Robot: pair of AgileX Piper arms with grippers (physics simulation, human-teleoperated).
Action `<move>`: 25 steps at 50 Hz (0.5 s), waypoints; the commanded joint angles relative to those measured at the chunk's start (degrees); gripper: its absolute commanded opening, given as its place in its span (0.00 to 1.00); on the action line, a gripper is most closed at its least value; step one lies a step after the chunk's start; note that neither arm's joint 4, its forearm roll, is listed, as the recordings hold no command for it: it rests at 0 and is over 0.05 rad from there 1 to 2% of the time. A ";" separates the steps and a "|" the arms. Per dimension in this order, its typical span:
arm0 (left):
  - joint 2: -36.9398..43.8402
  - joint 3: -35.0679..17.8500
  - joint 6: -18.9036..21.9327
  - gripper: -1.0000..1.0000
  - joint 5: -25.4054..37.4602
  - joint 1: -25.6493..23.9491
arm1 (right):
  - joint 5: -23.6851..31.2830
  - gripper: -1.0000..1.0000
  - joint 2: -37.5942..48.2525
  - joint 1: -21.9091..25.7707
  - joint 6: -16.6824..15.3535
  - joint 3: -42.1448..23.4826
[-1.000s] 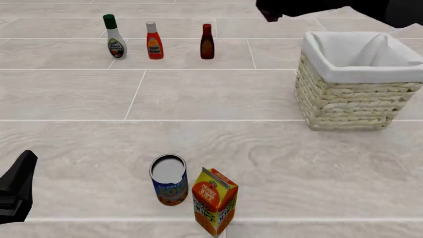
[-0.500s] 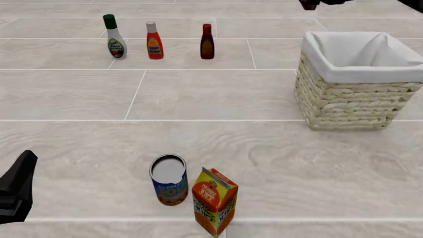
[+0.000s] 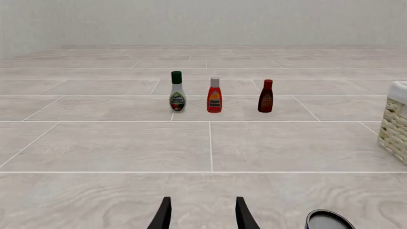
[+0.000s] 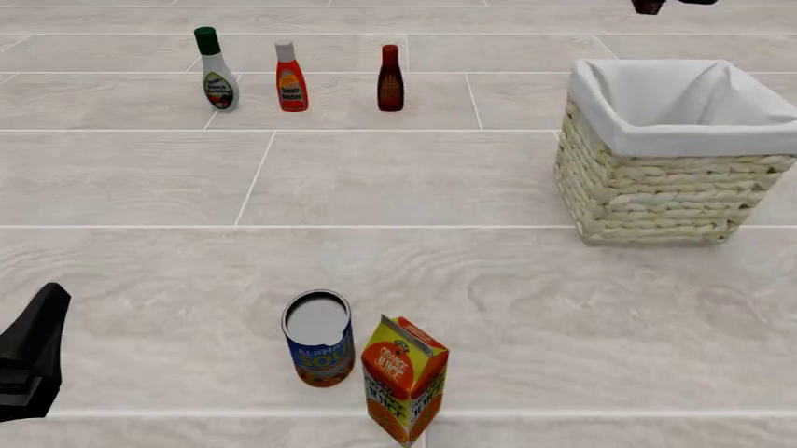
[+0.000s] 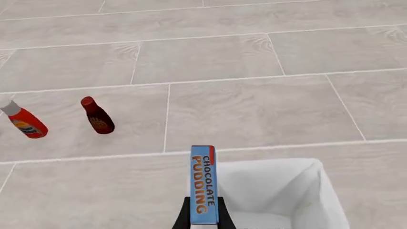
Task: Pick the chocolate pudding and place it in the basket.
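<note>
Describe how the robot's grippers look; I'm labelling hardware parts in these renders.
Both are matte black. The left gripper shows two slim, flat, tapering fingers in its wrist view, and an angular black wedge at the front view's edge. The right gripper shows only dark finger bases. No cables, markings or logos are visible.

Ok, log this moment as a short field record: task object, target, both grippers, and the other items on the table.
task object: chocolate pudding, held between the right gripper fingers
target: basket, nothing visible inside, pudding above it in the right wrist view
left gripper: open, holding nothing, low at the near left
far row: three bottles, upright
near items: can touching or nearly touching the carton
</note>
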 commanded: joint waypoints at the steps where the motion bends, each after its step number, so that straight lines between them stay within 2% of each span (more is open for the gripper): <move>1: 0.00 0.00 0.00 1.00 0.00 0.00 | -0.10 0.00 1.02 -2.71 1.47 -0.38; 25: 0.00 0.00 0.00 1.00 0.00 0.00 | 1.54 0.00 3.53 -8.40 4.92 0.24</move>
